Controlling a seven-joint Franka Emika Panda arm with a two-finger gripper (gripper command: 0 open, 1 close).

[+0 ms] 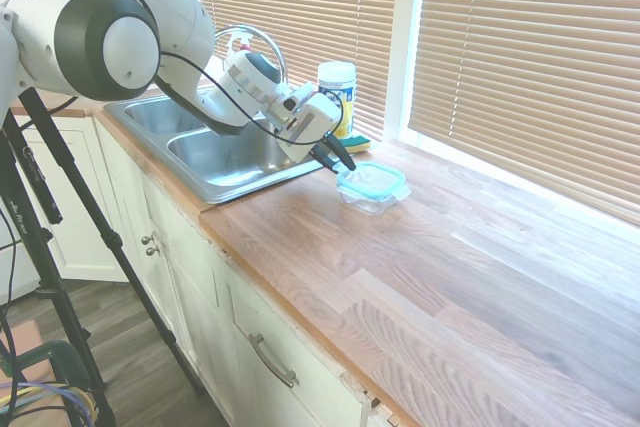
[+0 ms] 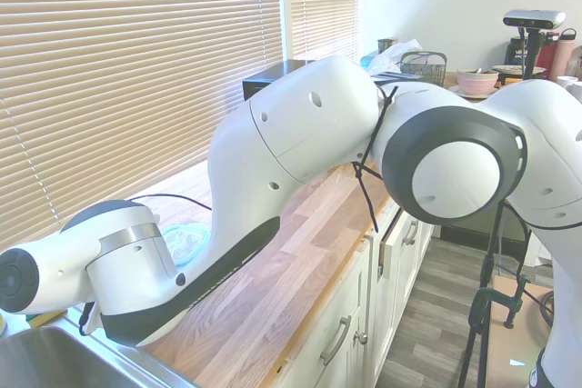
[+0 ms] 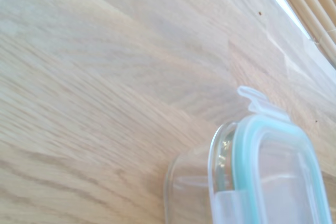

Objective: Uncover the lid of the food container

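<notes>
One food container [image 1: 371, 197] sits on the wooden countertop [image 1: 480, 287], a short way in from the sink's [image 1: 215, 152] corner and well clear of the counter's front edge. One lid [image 1: 372, 182], teal-rimmed with a clear centre, is still on top of it; the wrist view shows the lid [image 3: 273, 177] seated over the glass wall of the food container [image 3: 191, 192], with a clear tab sticking out at one corner.

The gripper [image 1: 337, 159] hangs at about 10 o'clock from the container, its dark fingers [image 1: 341, 155] pointing down at the lid's near-sink edge. Whether they touch the lid, and whether they are spread or pinched together, I cannot tell; in the second exterior view the arm's own bulk hides them, with only a bit of the lid [image 2: 185, 243] peeking out.

From 1 to 6 o'clock of the container the countertop lies bare and wide. At 11 o'clock, near the window, stand one wipes canister [image 1: 337, 90] and one yellow-green sponge [image 1: 352, 143] just beside it. The double sink takes the 9 o'clock side, its rim close to the container.
</notes>
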